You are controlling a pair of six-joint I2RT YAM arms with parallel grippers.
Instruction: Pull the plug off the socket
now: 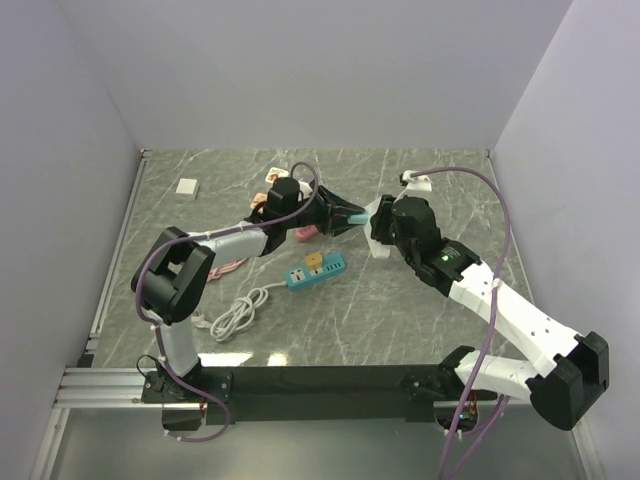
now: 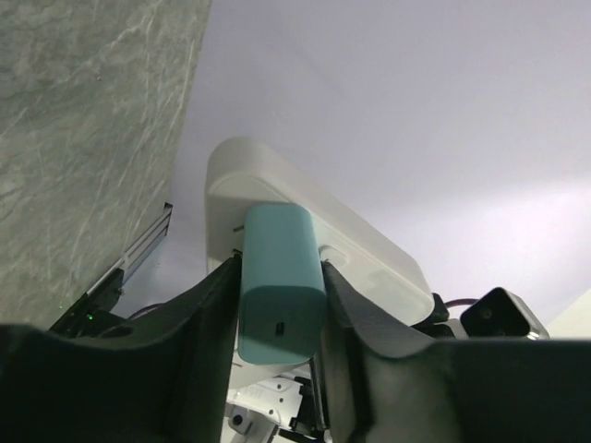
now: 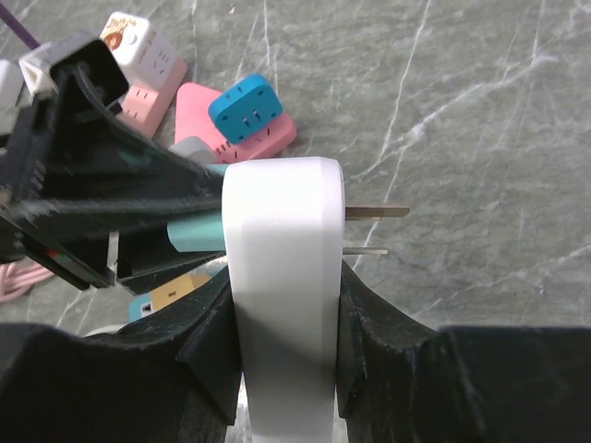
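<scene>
While the right gripper [image 3: 284, 314] is clamping the white socket adapter [image 3: 282, 212] above the middle of the surface [image 1: 400, 320], the left gripper [image 2: 282, 291] is gripping the teal plug [image 2: 277, 249], which is sitting plugged into it.

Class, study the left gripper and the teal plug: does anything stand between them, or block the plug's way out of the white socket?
Nothing visible does. The left gripper clasps the teal plug on both sides, the right gripper holds the white socket, both raised off the table.
</scene>
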